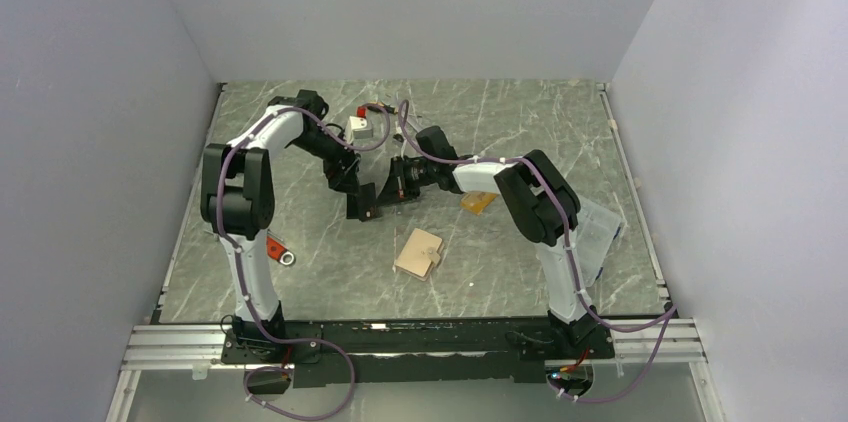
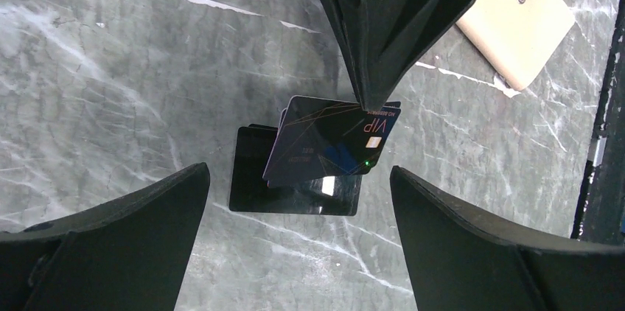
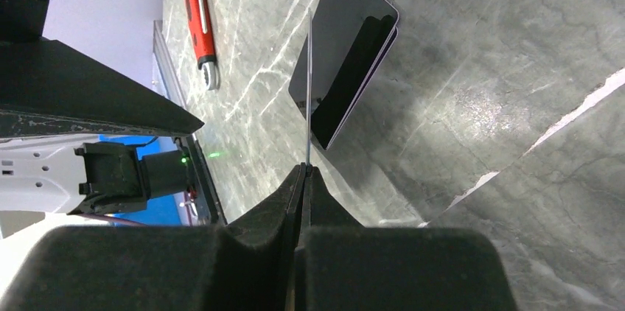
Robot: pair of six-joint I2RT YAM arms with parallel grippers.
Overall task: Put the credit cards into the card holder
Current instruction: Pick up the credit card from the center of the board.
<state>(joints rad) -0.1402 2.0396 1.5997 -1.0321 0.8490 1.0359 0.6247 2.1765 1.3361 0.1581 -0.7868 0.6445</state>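
My right gripper [image 2: 366,101] is shut on one corner of a dark credit card marked VIP [image 2: 324,145] and holds it a little above the table. From the right wrist that card [image 3: 308,90] shows edge-on, rising out of the shut right gripper [image 3: 304,169]. A glossy black card [image 2: 295,197] lies flat on the marble just under it. My left gripper [image 2: 298,178] stands wide open, its fingers [image 2: 118,241] apart on both sides of the two cards, touching neither. The tan card holder [image 1: 420,254] lies closed nearer the arm bases, and an orange card [image 1: 478,202] lies by the right arm.
A clear plastic box [image 1: 600,227] sits at the right edge behind the right arm. A red-handled tool [image 1: 278,250] lies beside the left arm's base. The two grippers [image 1: 372,198] are close together at mid-table.
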